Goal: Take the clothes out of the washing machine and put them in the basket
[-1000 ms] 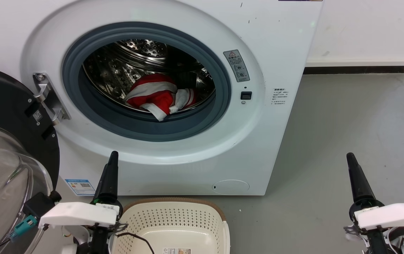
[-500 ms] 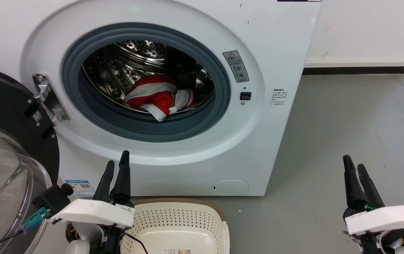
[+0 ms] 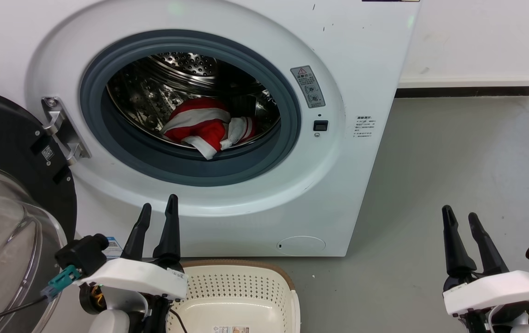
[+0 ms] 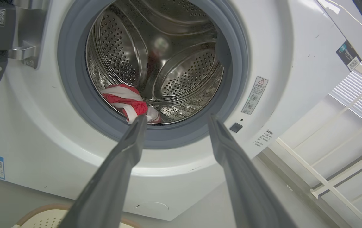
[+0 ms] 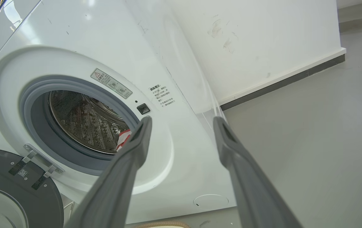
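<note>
Washing machine: the white front-loading washing machine stands on a grey floor with its porthole uncovered, facing the robot.
Clothes: a red-and-white garment lies bunched at the bottom front of the steel drum. One white-edged end droops over the drum's lip toward the grey gasket. A dark patch shows behind it; I cannot tell whether that is cloth.
Basket: the cream basket sits on the floor just before the machine's base, below the porthole. Its bottom is bare apart from a label sticker.
Left claw: the left claw is open with nothing between its fingers. It is low in front of the machine, under the porthole's lower left, beside the basket's back left corner. In the left wrist view the garment's drooping end shows just above one fingertip, apart from it.
Right claw: the right claw is also spread and empty, over bare floor to the right of the machine and well apart from the porthole.
In the way: the gasket's deep lower lip lies between the left claw and the garment.
Door: the black-framed glass door is swung wide on its metal hinge and stands close to the left arm's outer side.
Around: a warning label and a small black latch socket sit right of the porthole, and a round cover low on the front. A white wall with a dark skirting strip runs behind.
</note>
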Robot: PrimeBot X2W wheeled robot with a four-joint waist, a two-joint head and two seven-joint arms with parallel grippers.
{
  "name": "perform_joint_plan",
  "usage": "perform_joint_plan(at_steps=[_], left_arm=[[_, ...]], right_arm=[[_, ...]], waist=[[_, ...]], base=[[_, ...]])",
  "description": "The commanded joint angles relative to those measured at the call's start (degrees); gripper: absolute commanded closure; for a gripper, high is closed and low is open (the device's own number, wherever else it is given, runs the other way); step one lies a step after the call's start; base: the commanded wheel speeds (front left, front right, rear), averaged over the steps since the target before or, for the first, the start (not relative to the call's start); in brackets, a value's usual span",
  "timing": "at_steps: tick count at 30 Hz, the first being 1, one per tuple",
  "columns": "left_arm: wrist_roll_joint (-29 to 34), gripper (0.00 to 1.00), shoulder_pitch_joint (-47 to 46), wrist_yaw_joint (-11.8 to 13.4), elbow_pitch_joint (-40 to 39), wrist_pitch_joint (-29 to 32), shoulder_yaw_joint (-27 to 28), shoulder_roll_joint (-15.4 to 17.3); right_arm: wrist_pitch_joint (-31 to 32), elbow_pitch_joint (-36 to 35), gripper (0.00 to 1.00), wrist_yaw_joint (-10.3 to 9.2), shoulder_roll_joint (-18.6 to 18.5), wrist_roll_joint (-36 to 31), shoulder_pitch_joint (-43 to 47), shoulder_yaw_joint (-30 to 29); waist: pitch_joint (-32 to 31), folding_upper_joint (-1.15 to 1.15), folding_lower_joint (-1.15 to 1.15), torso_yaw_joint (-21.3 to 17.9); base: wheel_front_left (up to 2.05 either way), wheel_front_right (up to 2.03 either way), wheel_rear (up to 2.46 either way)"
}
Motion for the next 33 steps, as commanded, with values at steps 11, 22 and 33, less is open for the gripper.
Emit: perform_joint_plan(at_steps=[11,22,33], left_arm=[[8.7,0.0,-1.3,0.5,0.3,-2.1,-0.9,0.4],[15.2,0.0,-1.5,1.1,0.4,-3.7,-1.4,0.5],[20.7,0.0,-1.6,1.5,0.9,-5.2,-1.7,0.5]], right_arm=[[-0.7,-2.5,0.0,0.0,0.0,-9.2,0.9,0.4],[-1.2,-3.5,0.0,0.0,0.0,-15.9,1.7,0.4],[-1.7,-4.0,0.0,0.0,0.0,-21.7,2.3,0.4]], waist=[[-0.3,0.0,0.0,0.1],[-0.3,0.0,0.0,0.2],[-0.4,0.0,0.0,0.4]], base=[[0.0,0.0,0.0],[0.0,0.0,0.0],[0.0,0.0,0.0]])
